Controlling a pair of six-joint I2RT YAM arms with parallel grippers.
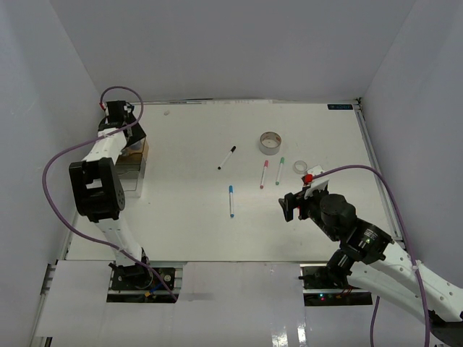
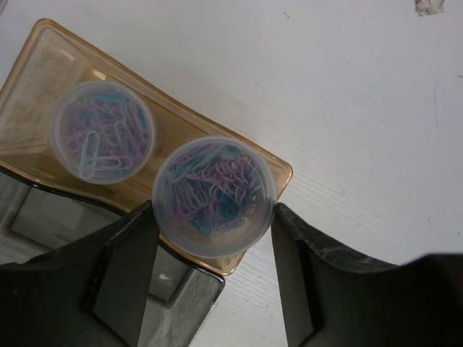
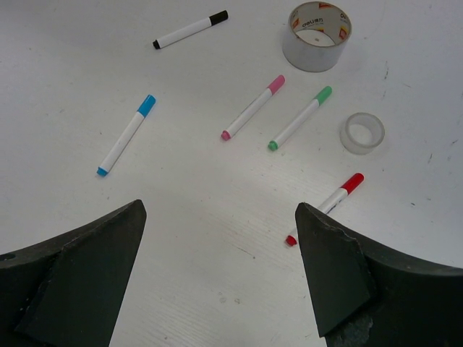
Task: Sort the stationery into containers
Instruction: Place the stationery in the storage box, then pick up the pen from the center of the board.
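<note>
On the counter (image 3: pixel 202 173), the box (image 2: pixel 29 108) lies under the left end effector (image 2: pixel 212 217), which clamps a jar (image 2: pixel 213 184) beside the other jar (image 2: pixel 101 130), so release and a straight lift seem next, while the right end effector (image 3: pixel 219 210) gapes wide and empty, the red marker (image 3: pixel 329 206) just ahead-right.

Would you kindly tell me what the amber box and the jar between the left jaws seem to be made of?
Box: translucent amber plastic, glossy; one can see through its walls, and the rim shines. Jar: clear plastic, likely, faintly frosted; the coloured paper clips inside show through it.
</note>
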